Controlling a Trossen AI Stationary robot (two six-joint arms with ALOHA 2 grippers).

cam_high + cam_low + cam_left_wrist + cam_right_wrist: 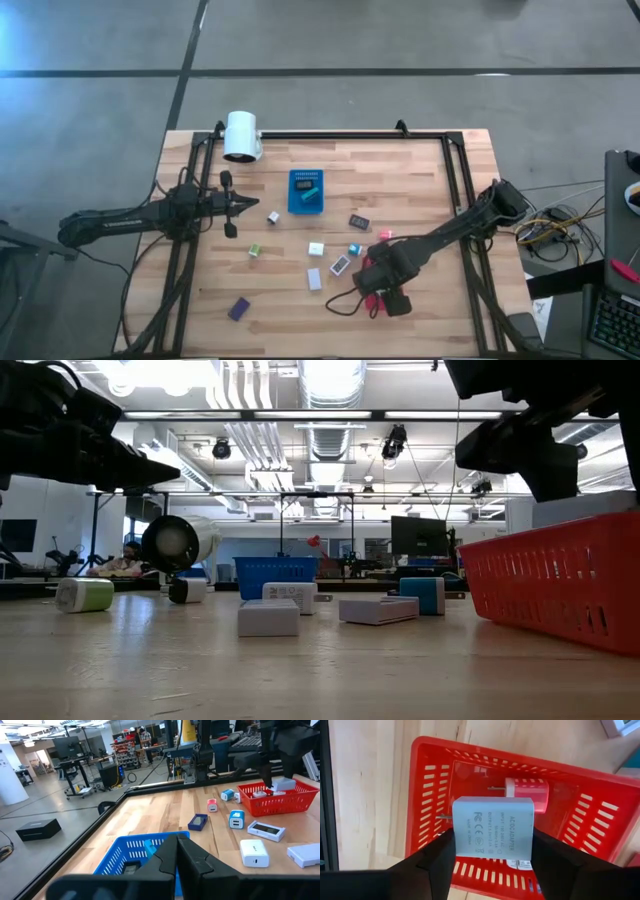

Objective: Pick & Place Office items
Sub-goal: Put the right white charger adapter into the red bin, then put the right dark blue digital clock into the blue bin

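I have the right claw (492, 851) over the red tray (435, 780), centre frame, fingers spread wide either side of a white adapter (492, 827): rigid, light, smooth, best pinched on its flat sides. A pink plug (527, 794) lies beneath. Left claw (232, 206) shut, empty, parked mid-left on the desk (420, 170).

Left tool (176, 865) shut, parked; right tool (492, 852) spread, pointing downward.
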